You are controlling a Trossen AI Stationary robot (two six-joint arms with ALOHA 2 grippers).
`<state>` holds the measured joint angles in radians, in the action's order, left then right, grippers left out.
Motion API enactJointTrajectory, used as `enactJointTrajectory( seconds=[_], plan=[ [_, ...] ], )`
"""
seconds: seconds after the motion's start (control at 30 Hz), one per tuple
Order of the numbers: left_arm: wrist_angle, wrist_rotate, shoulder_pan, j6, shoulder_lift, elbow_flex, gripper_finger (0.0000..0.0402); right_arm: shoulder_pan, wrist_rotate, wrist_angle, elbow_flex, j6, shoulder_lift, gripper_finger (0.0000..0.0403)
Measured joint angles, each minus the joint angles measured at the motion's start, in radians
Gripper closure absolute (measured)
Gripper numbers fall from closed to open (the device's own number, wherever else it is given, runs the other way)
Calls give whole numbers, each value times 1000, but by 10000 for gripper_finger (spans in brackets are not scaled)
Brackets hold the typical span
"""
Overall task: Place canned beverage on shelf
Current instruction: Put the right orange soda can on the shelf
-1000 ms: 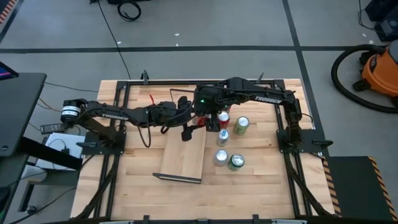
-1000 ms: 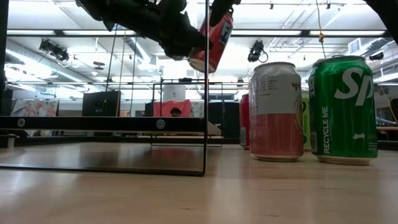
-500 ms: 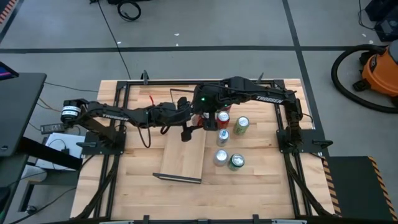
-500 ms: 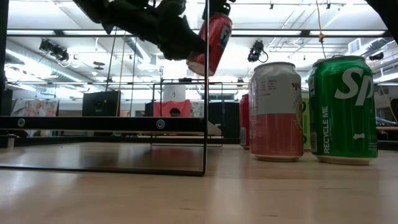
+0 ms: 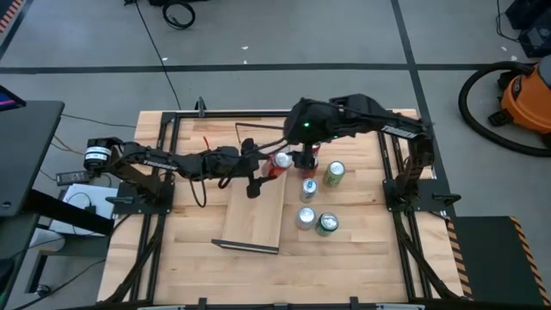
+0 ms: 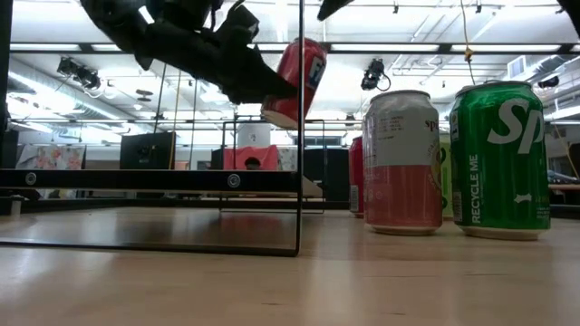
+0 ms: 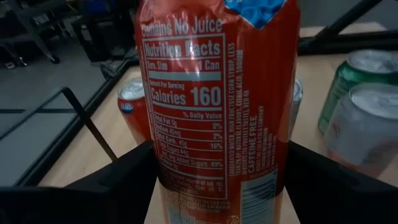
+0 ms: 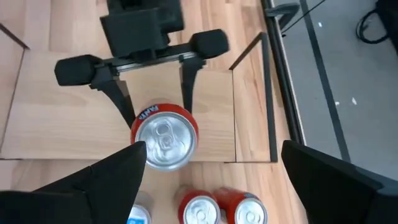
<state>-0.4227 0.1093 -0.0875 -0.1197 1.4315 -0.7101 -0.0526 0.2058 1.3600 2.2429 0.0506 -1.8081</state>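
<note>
Shelf: long light-wood board with thin dark rod frames at its short ends, lying on the slatted table.
Red can: held tilted in the air above the shelf's far end; label reads "Contains No Juice", "Calories 160", "Caffeine Free".
Left gripper: clamped around the red can.
Right gripper: fingers spread wide; it has let go of the can and pulled back from it since a second ago.
Green can: beside the shelf, reads "RECYCLE ME".
</note>
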Motion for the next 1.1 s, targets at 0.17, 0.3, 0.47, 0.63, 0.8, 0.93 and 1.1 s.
enactJointTrajectory(
  seconds=[0.17,0.3,0.47,0.63,0.8,0.93,1.1],
  plan=[
    [46,1,4,-25,0,0,100,28,68,18,0,-29,31,18],
    [13,-3,10,-34,-16,21,100,58,112,9,-33,-29,32,18],
    [-205,-3,10,15,-22,183,100,75,119,-41,-128,-32,30,18],
    [-338,0,4,26,-124,275,100,77,147,-114,-205,-24,30,18],
    [-334,8,-24,22,-198,354,100,68,152,-221,-319,-14,77,18],
    [-471,10,-58,40,-211,455,100,63,153,-318,-449,-39,160,18],
    [-637,10,-103,38,-203,552,99,64,174,-521,-665,-40,291,18]
  ],
)
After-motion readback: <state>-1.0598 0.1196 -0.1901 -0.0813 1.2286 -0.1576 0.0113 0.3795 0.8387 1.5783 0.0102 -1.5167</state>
